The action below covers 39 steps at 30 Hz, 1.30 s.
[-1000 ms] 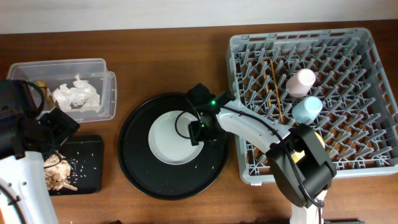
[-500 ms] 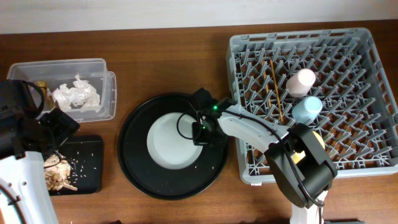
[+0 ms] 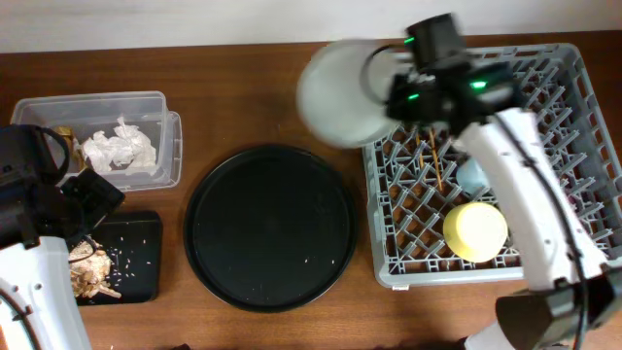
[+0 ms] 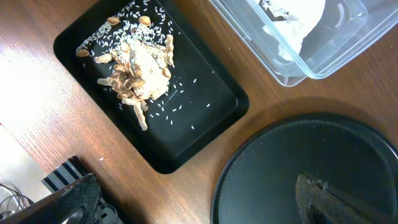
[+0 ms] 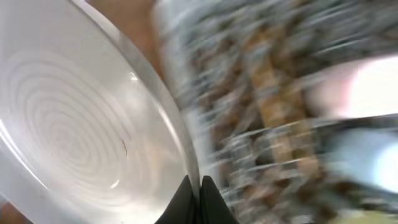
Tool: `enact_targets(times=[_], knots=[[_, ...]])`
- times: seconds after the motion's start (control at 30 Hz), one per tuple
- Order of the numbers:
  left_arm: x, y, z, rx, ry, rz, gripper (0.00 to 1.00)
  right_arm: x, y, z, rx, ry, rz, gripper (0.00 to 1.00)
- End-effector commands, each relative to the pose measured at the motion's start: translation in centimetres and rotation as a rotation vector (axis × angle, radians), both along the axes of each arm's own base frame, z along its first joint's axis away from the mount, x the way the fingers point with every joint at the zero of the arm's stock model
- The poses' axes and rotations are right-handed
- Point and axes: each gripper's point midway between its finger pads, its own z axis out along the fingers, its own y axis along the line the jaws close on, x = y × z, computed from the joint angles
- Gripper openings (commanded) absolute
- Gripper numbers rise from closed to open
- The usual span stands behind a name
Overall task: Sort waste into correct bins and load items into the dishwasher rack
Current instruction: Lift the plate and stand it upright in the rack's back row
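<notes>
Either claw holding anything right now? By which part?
The right claw pinches the grey plate by its rim. The left claw is open and holds nothing.

Round grey plate (image 3: 340, 92): pale grey-white, faint concentric rings on its face in the right wrist view. Dishwasher rack (image 3: 583, 146): grey, regular peg-grid pattern. Yellow bowl (image 3: 475, 231): plain pale yellow. Light-blue cup (image 3: 473, 177): pastel blue. Chopsticks (image 3: 434, 160): tan wood. Large round tray (image 3: 270, 228): black, a few pale specks. Flat black tray (image 4: 205, 118): tan peanut shells (image 4: 134, 68), scattered white crumbs (image 4: 180, 106). Clear box (image 3: 167, 160): colourless, white napkin (image 3: 119, 148) inside. Tabletop (image 3: 243, 87): dark brown wood grain. Right end effector (image 3: 394, 92): black, green lights. Right arm (image 3: 530, 204): white.
</notes>
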Motion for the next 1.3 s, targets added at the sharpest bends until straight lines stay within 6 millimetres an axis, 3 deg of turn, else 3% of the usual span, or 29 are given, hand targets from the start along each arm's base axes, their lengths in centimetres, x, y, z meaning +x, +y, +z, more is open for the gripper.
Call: enact_targets(times=[0.0,0.1,0.27,0.4,0.47,0.8,0.9,0.93,0.97,1.0,1.03,1.13,1.27], knots=[[-0.2,0.3,0.2,0.008,-0.005,0.023,0.99,0.7,-8.5,1.2,-0.332,-0.06,-0.24,0.04],[-0.2,0.3,0.2,0.008,-0.005,0.023,0.99,1.1,-12.0,2.4,-0.514,-0.102,-0.363,0.04],[-0.2,0.3,0.2,0.008,-0.005,0.023,0.99,2.9,-13.1,0.6,-0.626,-0.101,-0.417,0.04],[-0.2,0.3,0.2,0.008,-0.005,0.023,0.99,4.9,-12.7,-3.1,-0.649,-0.058,-0.401,0.04],[-0.2,0.3,0.2,0.008,-0.004,0.023,0.99,5.3,-12.1,-4.0,-0.656,-0.046,-0.385,0.04],[-0.2,0.3,0.2,0.008,-0.004,0.023,0.99,5.4,-7.8,-4.3,-0.647,-0.07,-0.295,0.06],[-0.2,0.3,0.2,0.008,-0.005,0.023,0.99,5.1,-5.5,-4.8,-0.61,-0.061,-0.233,0.22],[-0.2,0.3,0.2,0.008,-0.005,0.023,1.0,4.8,-4.8,-4.8,-0.608,-0.056,-0.212,0.41],[-0.2,0.3,0.2,0.008,-0.005,0.023,0.99,4.4,-4.1,-4.4,-0.61,-0.057,-0.193,0.68],[-0.2,0.3,0.2,0.008,-0.005,0.023,0.99,3.9,-3.2,-3.8,-0.607,-0.068,-0.173,0.86],[-0.2,0.3,0.2,0.008,-0.005,0.023,0.99,3.3,-2.4,-3.0,-0.601,-0.084,-0.155,0.94],[-0.2,0.3,0.2,0.008,-0.005,0.023,0.99,0.9,-0.4,0.7,-0.567,-0.15,-0.107,0.98],[-0.2,0.3,0.2,0.008,-0.004,0.023,0.99,-3.6,0.1,4.7,-0.489,-0.18,-0.051,0.98]])
